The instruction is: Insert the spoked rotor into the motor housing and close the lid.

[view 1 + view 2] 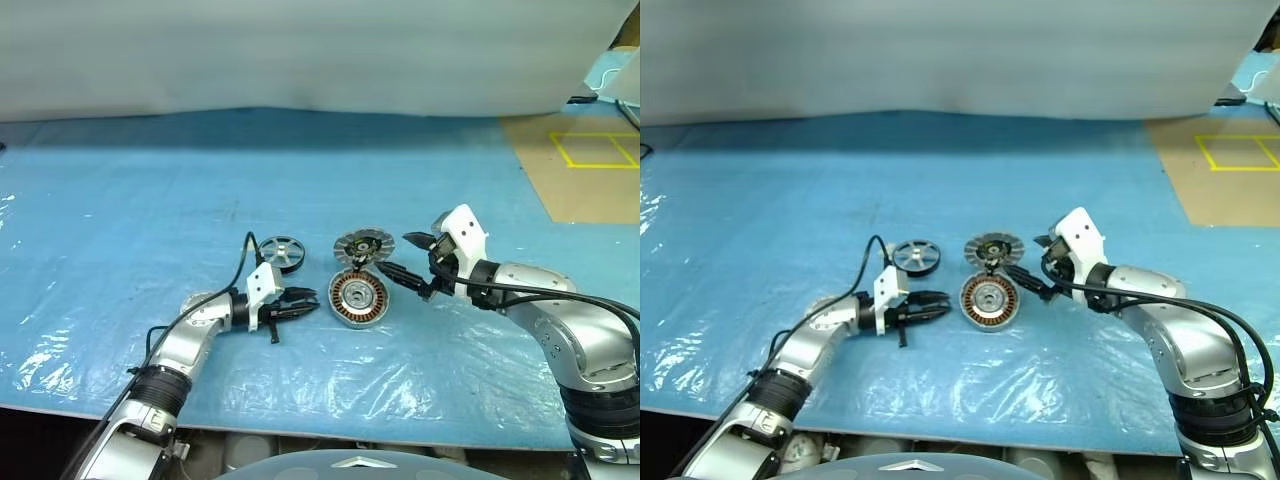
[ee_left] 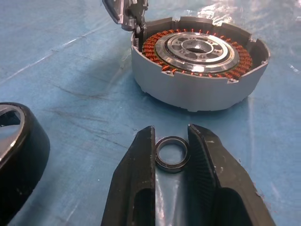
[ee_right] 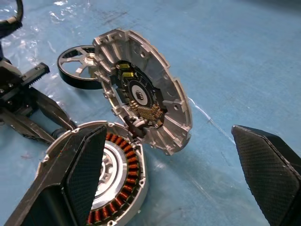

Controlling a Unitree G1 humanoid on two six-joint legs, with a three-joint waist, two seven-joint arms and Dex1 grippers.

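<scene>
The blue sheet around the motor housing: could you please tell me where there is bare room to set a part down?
Bare sheet lies beyond the spoked rotor and lid. It is crowded beside the motor housing, between both grippers.

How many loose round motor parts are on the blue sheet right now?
2: the black-rimmed spoked rotor lying behind the left hand, and a small dark metal ring pinched between its fingers. Others may be hidden.

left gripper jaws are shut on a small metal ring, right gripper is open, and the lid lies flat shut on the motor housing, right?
Not quite. The lid stands tilted open at the edge of the motor housing, as the right wrist view shows. The rest holds.
</scene>
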